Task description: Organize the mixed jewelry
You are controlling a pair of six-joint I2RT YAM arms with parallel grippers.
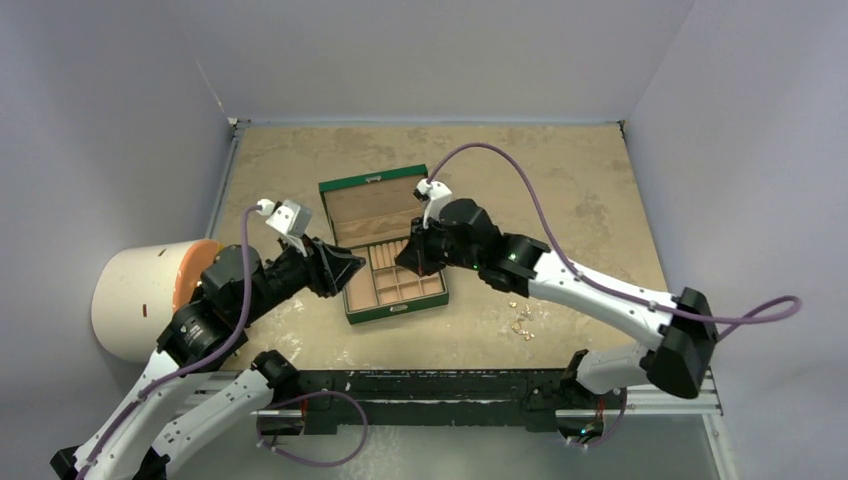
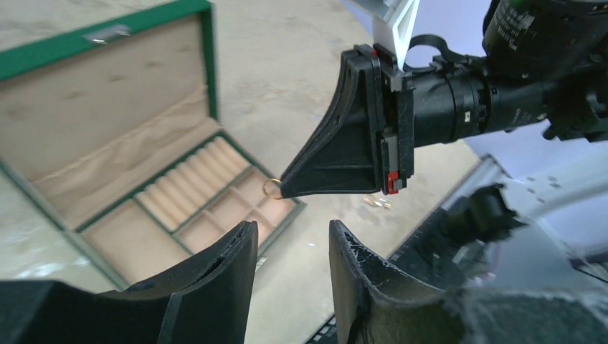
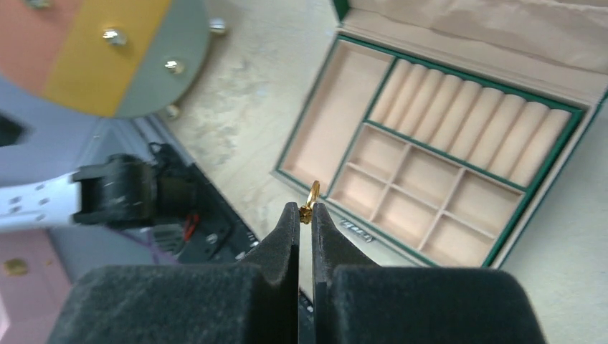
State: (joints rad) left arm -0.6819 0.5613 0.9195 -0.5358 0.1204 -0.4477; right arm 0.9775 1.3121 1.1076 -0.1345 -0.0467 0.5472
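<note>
My right gripper [image 3: 305, 209] is shut on a small gold ring [image 3: 312, 195], pinched at the fingertips, and hovers over the near edge of the open green jewelry box [image 1: 392, 309]. The ring [image 2: 272, 188] also shows in the left wrist view, at the tip of the right gripper [image 2: 287, 188]. My left gripper [image 2: 292, 240] is open and empty, just left of the box [image 2: 206, 79] and pointing toward the right gripper. A small pile of gold and silver jewelry [image 1: 522, 324] lies on the table right of the box; it also shows in the left wrist view [image 2: 377, 203].
The box [image 3: 539, 204] has a row of ring rolls, a long compartment and several small square ones, all tan. A white and orange cylinder [image 1: 140, 297] lies at the table's left edge. Grey walls surround the table. A black rail [image 1: 420, 385] runs along the near edge.
</note>
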